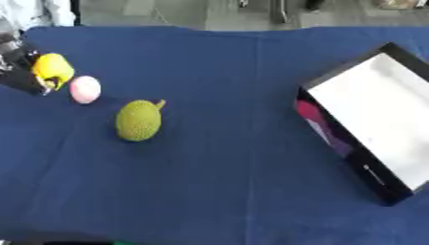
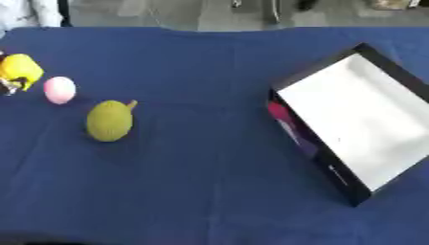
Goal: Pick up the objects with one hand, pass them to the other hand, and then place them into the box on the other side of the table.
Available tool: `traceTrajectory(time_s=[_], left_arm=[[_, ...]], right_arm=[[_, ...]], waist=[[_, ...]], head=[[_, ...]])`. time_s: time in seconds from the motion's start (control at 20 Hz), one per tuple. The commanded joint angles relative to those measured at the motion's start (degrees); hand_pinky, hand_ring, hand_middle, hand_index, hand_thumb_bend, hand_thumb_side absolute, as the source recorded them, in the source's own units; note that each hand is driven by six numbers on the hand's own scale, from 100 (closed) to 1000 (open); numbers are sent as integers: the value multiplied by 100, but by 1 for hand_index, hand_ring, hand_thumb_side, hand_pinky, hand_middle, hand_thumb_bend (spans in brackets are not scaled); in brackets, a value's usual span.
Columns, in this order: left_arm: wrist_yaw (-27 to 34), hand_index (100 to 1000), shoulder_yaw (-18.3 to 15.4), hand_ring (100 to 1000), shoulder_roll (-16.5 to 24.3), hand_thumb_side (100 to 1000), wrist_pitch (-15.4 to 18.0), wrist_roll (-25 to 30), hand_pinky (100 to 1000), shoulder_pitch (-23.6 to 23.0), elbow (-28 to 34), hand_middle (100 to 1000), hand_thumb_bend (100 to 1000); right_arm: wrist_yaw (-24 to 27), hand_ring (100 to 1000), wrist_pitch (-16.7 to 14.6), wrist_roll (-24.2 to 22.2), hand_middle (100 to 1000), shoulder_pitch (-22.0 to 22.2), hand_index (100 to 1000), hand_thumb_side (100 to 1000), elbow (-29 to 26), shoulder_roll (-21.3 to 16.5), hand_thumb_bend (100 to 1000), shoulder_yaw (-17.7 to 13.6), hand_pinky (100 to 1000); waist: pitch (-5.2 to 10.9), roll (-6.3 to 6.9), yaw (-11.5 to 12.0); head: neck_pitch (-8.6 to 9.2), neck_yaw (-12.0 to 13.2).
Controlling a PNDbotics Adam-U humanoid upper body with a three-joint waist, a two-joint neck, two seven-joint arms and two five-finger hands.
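The left hand shows at the far left edge of the bench, dark and only partly in frame. Its fingers are curled round a yellow object — rounded, bright, held clear above the blue cloth. How much of the object the fingers cover is hard to make out, since the hand is mostly cut off by the edge of the view.

Just beside the fingers, on the side toward the middle of the bench, lies a small pink ball, close to the yellow object but seemingly apart from it. A little farther from the fingers, nearer the robot and more toward the centre, rests a green bumpy fruit with a short stalk pointing up and away from the hand.

Well apart from the fingers, across the bench on the right side, stands the box — black-walled, white inside, set askew with one corner toward the far edge. A magenta patch shows on its near outer wall. Nothing lies in the box's white floor.

The right hand appears in neither view.
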State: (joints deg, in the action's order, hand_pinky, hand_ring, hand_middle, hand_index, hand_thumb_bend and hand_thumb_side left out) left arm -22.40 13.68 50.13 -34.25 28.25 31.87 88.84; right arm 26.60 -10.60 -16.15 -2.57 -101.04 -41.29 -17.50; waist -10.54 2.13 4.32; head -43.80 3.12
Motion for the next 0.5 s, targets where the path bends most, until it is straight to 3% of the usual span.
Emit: traceTrajectory(time_s=[0.05, 0.4, 0.45, 0.5], left_arm=[[104, 558, 41, 696, -71, 142, -4, -116, 761, 163, 284, 550, 100], [81, 559, 208, 691, -659, 170, 7, -452, 752, 386, 504, 538, 100], [62, 559, 215, 690, -746, 163, 15, -514, 751, 392, 520, 536, 100], [39, 558, 220, 689, -830, 176, 29, -579, 750, 392, 535, 535, 100]], right_arm=[[71, 1000, 58, -150, 1000, -358, 1000, 501, 1, -478, 100, 188, 1000], [134, 1000, 144, -495, 1000, -1205, 1000, 474, 238, -786, 100, 715, 1000], [116, 1000, 134, -549, 1000, -1308, 1000, 439, 286, -816, 100, 800, 1000], [93, 1000, 127, -607, 1000, -1414, 1000, 469, 339, -828, 100, 886, 1000]], waist=[[135, -92, -8], [216, -126, -11], [235, -132, -11], [256, -138, -9]], head=[[-32, -71], [-32, -222], [-32, -242], [-32, -266]])
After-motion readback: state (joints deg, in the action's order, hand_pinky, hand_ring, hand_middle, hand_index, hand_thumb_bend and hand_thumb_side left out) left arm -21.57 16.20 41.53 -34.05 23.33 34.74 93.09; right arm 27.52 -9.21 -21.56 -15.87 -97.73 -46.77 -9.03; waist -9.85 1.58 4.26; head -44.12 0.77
